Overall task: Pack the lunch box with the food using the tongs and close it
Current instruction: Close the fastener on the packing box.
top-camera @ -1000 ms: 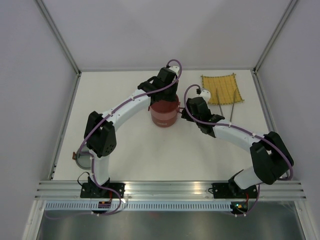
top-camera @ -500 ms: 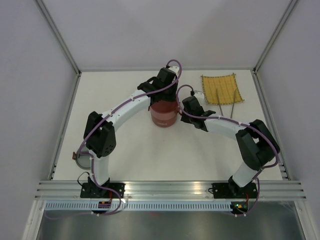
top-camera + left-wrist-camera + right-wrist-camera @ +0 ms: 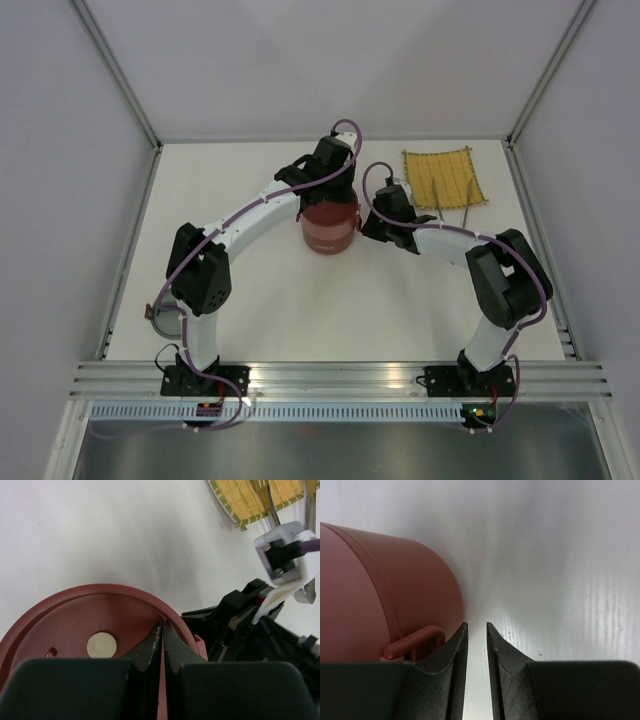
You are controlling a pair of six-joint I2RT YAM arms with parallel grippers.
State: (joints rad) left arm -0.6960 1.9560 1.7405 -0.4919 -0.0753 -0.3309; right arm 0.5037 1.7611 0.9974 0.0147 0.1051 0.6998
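Lunch box (image 3: 328, 228) lidded; right tool (image 3: 476, 626), barely spread, has reached its side clip (image 3: 417, 642) for latching; left tool (image 3: 162, 625), pressed together, over lid (image 3: 65, 625).

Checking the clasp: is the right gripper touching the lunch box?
Cannot tell: right wrist view has the right gripper beside the lunch box clasp, contact or gap unclear.

You have the lunch box (image 3: 329, 228) at mid-frame in the top view. Mat (image 3: 445, 178) sits upper right of it, tongs (image 3: 466, 210) lying over the mat's lower edge. Round item (image 3: 163, 320) at far lower left, near the table (image 3: 270, 300) edge.
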